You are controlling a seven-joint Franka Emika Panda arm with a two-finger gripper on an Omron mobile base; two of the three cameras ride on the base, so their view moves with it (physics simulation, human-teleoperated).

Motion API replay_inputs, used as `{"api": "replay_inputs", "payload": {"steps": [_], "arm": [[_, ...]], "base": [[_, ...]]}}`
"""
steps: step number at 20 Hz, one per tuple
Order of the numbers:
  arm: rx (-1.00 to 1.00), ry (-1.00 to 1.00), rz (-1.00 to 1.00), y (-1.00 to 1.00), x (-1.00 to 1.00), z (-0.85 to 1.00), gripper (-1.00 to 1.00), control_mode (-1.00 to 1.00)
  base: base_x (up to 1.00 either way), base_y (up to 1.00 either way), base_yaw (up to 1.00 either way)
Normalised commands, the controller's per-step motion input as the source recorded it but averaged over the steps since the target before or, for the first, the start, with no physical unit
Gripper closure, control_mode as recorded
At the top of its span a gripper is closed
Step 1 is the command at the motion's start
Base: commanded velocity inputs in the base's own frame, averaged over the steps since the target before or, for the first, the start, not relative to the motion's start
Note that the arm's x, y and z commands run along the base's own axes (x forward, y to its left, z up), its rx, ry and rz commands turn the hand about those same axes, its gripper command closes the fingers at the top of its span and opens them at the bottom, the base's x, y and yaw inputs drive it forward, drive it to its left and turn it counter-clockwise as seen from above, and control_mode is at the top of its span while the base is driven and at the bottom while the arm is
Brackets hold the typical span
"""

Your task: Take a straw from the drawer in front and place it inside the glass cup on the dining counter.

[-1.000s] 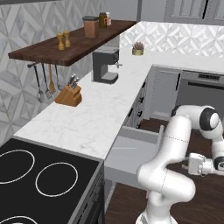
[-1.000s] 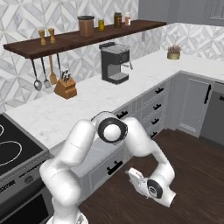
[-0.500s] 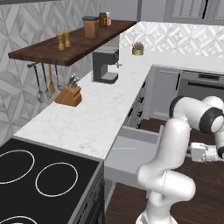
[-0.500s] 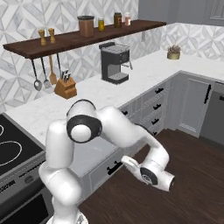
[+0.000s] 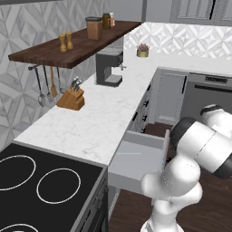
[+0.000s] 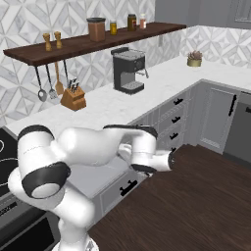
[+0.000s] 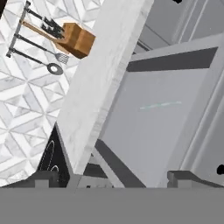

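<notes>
Jaws apart, empty, above open drawer [image 7: 166, 131].
Risk: thin straw [image 7: 160, 105] lies flat; closing off-centre could miss or flick it.

One drawer [image 5: 136, 163] stands open at centre frame, and one straw [image 7: 160, 105] lies in it, a single pale line. One coffee machine [image 6: 129, 71] sits on the counter [image 5: 95, 122], one knife block [image 5: 71, 99] left of it, one small potted plant [image 5: 143, 50] at the far corner. On the shelf [image 6: 83, 45]: two little shakers [image 6: 52, 40] at upper left, one big brown canister [image 6: 96, 29], then what looks like three small jars [image 6: 128, 22], though they're tiny. Four utensils [image 6: 49, 84] hang beneath. One burner ring shows whole on the one stove at lower left.
</notes>
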Motion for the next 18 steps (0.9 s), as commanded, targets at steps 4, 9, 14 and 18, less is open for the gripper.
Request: {"api": "replay_inputs", "payload": {"steps": [4, 9, 14, 18], "arm": [[-0.06, 0.51, 0.00, 0.58, 0.86, 0.06, -1.00, -1.00], [-0.03, 0.49, 0.00, 0.26, 0.68, -0.24, -1.00, -1.00], [-0.05, 0.32, 0.00, 0.06, 0.49, -0.51, -1.00, -1.00], [-0.07, 0.21, 0.00, 0.00, 0.40, -0.55, -1.00, -1.00]], "base": [[0.00, 0.00, 0.00], [0.00, 0.00, 0.00], [0.00, 0.00, 0.00], [0.00, 0.00, 0.00]]}}
